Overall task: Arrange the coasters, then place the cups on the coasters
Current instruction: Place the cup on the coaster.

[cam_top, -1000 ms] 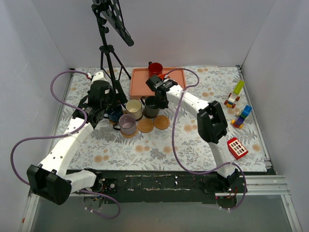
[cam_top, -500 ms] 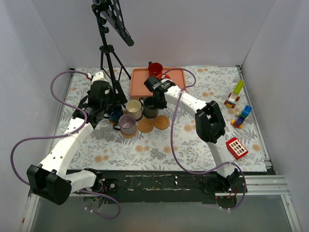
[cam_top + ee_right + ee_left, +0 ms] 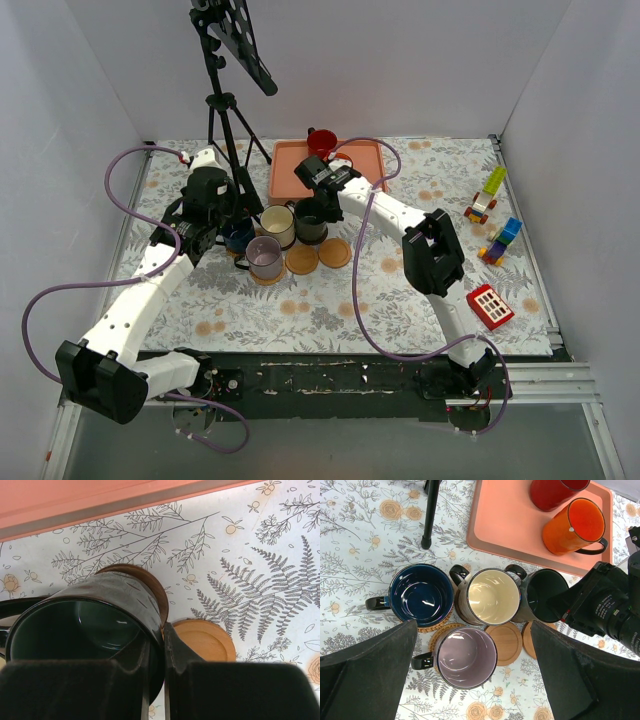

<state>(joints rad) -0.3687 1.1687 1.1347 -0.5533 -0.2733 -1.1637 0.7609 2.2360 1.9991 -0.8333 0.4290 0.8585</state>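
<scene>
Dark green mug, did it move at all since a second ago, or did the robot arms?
A little. The right gripper, pinching the rim of the dark green mug, shifted slightly left with the mug, over the dark brown round coaster. Nothing was grabbed or let go. The open left gripper, the other mugs and the pink tray stayed put.

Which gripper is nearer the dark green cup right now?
Right. The right gripper is shut on the rim of the dark green cup; the left gripper hangs open above the grey-lilac cup, clear of the green one.
</scene>
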